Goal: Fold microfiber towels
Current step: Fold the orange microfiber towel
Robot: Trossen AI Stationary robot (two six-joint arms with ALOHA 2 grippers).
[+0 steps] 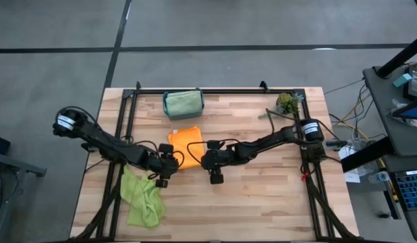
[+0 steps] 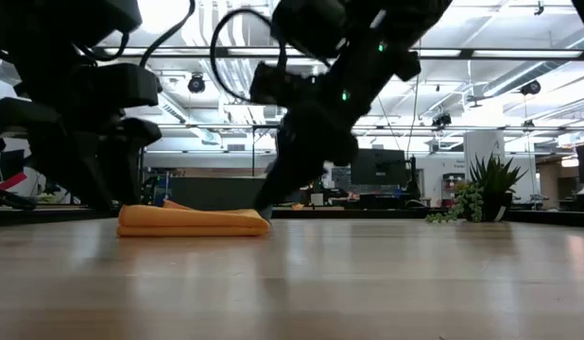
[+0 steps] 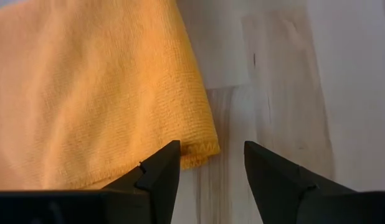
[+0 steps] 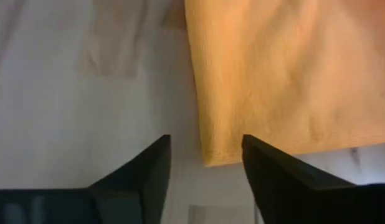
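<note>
A folded orange microfiber towel (image 1: 185,143) lies flat on the wooden table (image 1: 262,196), seen as a low stack in the low view (image 2: 193,220). My left gripper (image 3: 211,158) is open over the towel's near left corner (image 3: 202,146), with one finger over the cloth's edge. My right gripper (image 4: 205,155) is open over the near right corner (image 4: 211,155), a finger on either side of it. A lime green towel (image 1: 142,199) lies crumpled near the table's front left. A pale sage green towel (image 1: 183,102) sits in a teal bin at the back.
A small plant sprig (image 1: 287,102) stands at the back right, also in the low view (image 2: 481,194). Dark frame rails (image 1: 121,135) run along the table's left, right and far sides. Bare wood lies in front of the orange towel and to its right.
</note>
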